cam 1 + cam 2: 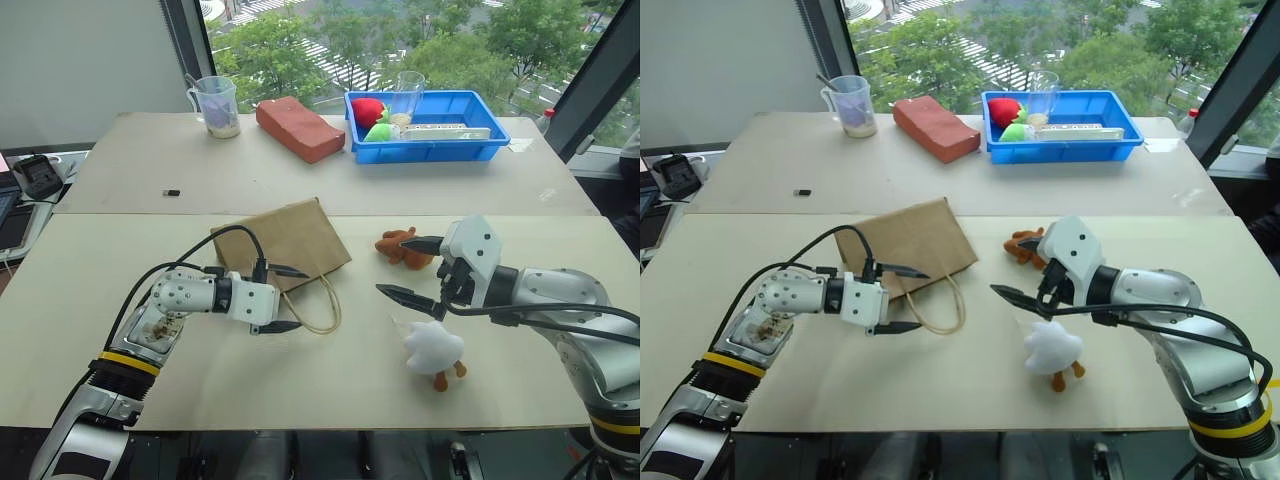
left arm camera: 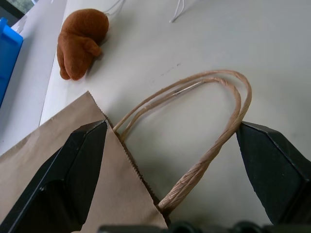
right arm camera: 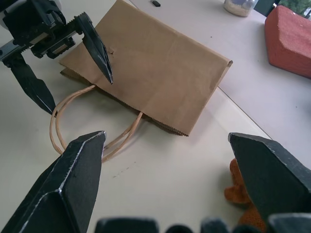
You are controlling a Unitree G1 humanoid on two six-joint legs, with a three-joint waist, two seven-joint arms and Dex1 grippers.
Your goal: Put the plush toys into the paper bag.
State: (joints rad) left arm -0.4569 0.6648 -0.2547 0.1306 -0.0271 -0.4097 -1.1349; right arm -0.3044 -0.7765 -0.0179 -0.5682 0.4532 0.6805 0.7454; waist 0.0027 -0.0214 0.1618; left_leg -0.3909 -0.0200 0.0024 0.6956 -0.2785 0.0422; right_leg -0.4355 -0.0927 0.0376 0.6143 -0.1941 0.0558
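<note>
Flat brown kraft paper bag (image 1: pixel 285 242) lying on the table (image 1: pixel 120 330), mouth and cord handles (image 1: pixel 322 303) facing the robot, long axis running left to right, left claw (image 1: pixel 289 298) gaping wide at the handles, right claw (image 1: pixel 408 266) spread wide, empty, hovering between reddish-brown plush toy (image 1: pixel 400 246) and white plush toy (image 1: pixel 434 350).

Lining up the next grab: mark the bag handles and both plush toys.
bag handles (image 1: pixel 325 310), left eye view, cord loop.
reddish-brown plush toy (image 2: pixel 80 41), left wrist view, its body.
white plush toy (image 1: pixel 432 347), left eye view, fluffy body.

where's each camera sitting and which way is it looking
Left eye and right eye: on the head, looking forward and down at the table; both arms show.
Left wrist: on the left arm, looking along the open left claw at the paper bag handles and the brown plush toy.
Right wrist: on the right arm, along the open right claw toward the bag and left claw.
All share the bag.
</note>
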